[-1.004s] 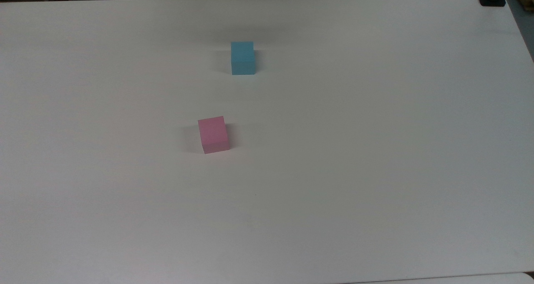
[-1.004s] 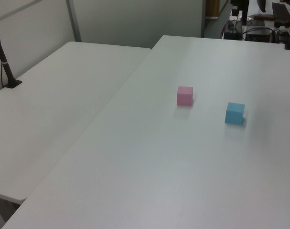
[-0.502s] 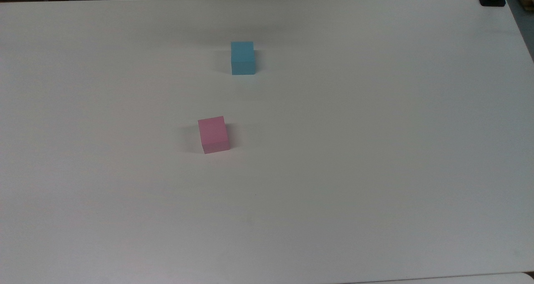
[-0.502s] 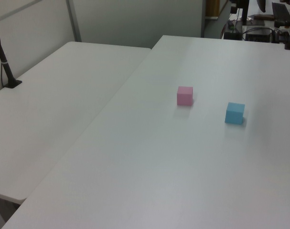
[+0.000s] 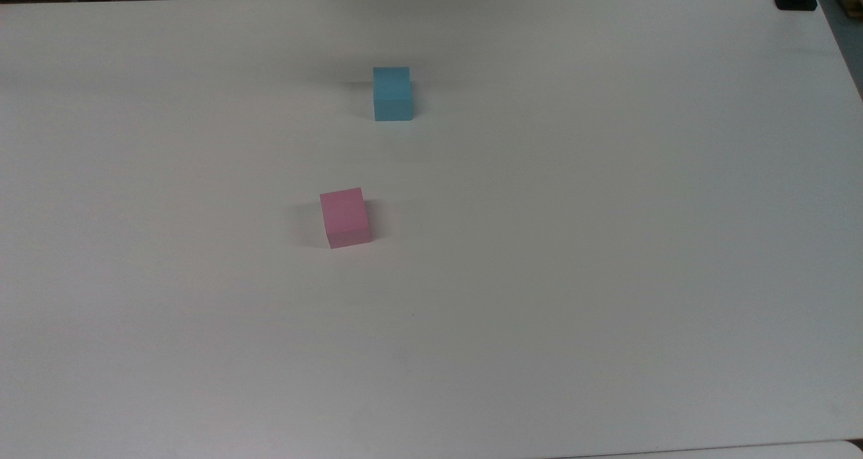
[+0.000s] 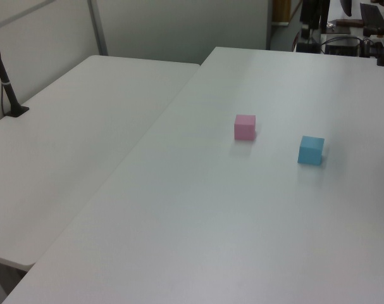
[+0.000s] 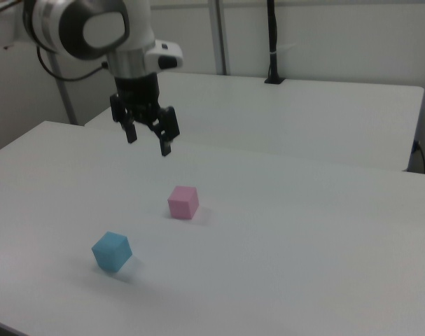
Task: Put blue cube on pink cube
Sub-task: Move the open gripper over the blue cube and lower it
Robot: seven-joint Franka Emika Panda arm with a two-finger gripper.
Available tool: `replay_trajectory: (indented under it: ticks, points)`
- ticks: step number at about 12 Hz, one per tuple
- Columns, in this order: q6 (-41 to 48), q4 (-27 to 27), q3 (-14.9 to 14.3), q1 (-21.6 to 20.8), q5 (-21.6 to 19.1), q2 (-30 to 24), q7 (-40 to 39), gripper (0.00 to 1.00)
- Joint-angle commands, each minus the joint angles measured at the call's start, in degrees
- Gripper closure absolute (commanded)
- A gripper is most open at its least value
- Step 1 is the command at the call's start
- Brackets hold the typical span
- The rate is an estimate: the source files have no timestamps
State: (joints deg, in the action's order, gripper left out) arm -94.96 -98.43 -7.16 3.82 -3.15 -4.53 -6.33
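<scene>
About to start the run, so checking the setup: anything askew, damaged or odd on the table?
Nothing stands out. The blue cube and pink cube sit flat and apart on the white table; the gripper hangs open above.

Sitting on the white worktop [image 5: 607,243]: the blue cube [image 5: 392,93], toward the top view's upper middle. Resting well apart from it, lower and slightly toward the top view's left: the pink cube [image 5: 345,217], turned a little askew.
</scene>
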Motion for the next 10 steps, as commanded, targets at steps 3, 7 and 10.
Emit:
replay_trajectory:
  ticks: [3, 7, 10]
  points:
    - [-4.4, -12.6, 0.5, -3.1, 1.7, -2.5, -0.9, 0.0]
    - [-8.5, -20.4, 0.5, -8.6, 2.6, -3.9, -0.6, 0.0]
    - [-9.6, -21.5, 0.6, -9.0, 2.6, -4.8, -0.1, 0.0]
